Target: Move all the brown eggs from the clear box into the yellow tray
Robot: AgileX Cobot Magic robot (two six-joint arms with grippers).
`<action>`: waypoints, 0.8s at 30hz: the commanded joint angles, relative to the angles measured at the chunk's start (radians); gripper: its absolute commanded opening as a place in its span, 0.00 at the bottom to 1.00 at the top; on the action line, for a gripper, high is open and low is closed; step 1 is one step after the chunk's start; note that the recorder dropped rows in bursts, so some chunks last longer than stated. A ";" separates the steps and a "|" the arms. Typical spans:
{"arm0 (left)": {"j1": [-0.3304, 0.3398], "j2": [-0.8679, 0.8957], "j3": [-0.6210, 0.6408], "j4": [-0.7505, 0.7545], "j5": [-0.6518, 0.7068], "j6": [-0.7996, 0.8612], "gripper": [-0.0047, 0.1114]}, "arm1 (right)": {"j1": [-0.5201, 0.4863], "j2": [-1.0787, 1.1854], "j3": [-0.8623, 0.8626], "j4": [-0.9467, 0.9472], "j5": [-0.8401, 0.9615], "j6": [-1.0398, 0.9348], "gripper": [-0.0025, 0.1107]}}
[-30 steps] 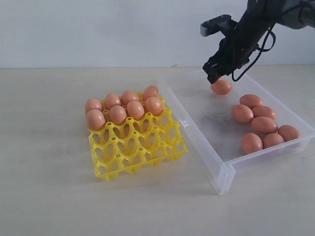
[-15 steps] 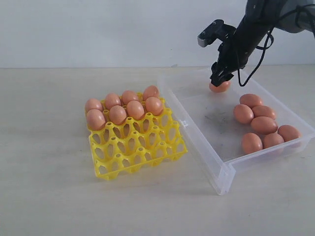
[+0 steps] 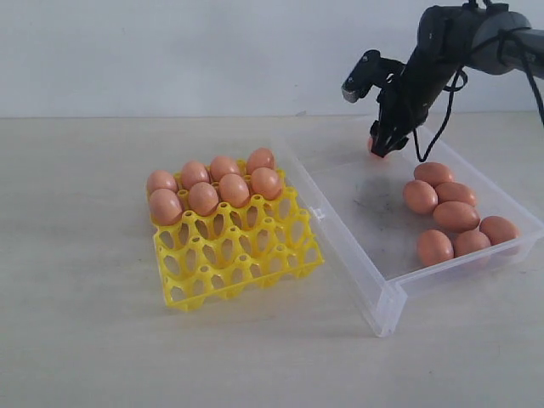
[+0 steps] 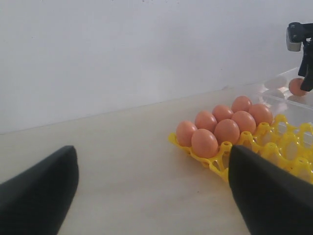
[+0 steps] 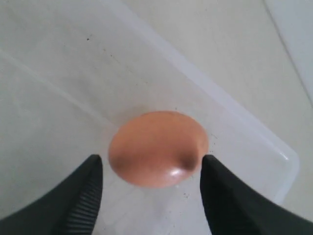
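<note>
The right gripper (image 3: 380, 146) sits around one brown egg (image 5: 157, 148) in the clear box's (image 3: 382, 302) far corner; I cannot tell if it squeezes.

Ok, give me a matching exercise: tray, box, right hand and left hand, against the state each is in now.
1 tray
2 box
3 right hand
4 left hand

a open, either side of one egg
b open and empty
c two rows filled
d loose eggs clustered at one end

Pairs: 1-c, 2-d, 3-a, 4-b
</note>
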 commanded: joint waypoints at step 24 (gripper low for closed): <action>-0.007 -0.004 0.004 -0.007 0.000 -0.008 0.71 | 0.001 0.022 -0.004 -0.058 -0.059 0.527 0.50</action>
